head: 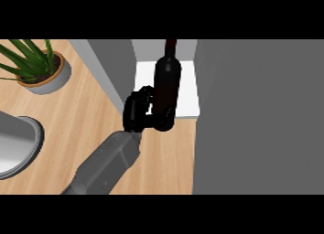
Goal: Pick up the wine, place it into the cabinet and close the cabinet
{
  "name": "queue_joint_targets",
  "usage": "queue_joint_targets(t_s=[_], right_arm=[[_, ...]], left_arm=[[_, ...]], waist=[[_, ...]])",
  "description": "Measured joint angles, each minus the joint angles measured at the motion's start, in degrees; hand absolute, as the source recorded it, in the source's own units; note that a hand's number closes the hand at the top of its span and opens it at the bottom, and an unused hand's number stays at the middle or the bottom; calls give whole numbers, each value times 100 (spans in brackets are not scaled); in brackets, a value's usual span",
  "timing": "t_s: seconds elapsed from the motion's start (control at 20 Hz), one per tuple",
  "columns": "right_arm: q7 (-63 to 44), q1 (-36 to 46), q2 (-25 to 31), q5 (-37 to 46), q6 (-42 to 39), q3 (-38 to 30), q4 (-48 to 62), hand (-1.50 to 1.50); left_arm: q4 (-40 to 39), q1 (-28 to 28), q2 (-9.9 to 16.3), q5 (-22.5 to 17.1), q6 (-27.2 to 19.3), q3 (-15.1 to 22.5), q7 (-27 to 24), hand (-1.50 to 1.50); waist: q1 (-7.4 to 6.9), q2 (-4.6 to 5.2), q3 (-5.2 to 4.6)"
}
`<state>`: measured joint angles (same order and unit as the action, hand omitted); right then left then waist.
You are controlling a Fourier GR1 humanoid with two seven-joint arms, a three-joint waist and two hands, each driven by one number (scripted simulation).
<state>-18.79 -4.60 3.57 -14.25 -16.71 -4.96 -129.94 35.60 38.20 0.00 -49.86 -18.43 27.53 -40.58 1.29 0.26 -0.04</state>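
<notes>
The wine bottle [167, 77] is dark, with a dark red neck pointing toward the view's top. It is held in front of the cabinet's white shelf [187, 98], between the grey cabinet side wall [116, 68] and the open door [259, 114]. My left hand [139, 112] is shut on the bottle's lower part from its left side. Its fingers curl around the bottle at the shelf's front edge. The grey forearm comes in from the lower left. My right hand does not show.
The large grey cabinet door fills the right of the view and hides what lies behind it. A potted green plant [41, 73] stands at the upper left on the wooden counter [83, 119]. A round grey vessel [19, 151] sits at the left edge.
</notes>
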Motion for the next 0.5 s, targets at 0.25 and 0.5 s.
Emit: queue_joint_targets(t_s=[0.25, 0.5], right_arm=[[-42, 18, -67, 75, 66, 100, -67, -150], [74, -96, -92, 53, -30, 127, -8, -150]], left_arm=[[-334, 340, 0, -248, 157, 32, 68, 150], [-864, 778, -1, -523, 427, -94, 2, 150]], waist=[[0, -1, 1], [38, 12, 1]])
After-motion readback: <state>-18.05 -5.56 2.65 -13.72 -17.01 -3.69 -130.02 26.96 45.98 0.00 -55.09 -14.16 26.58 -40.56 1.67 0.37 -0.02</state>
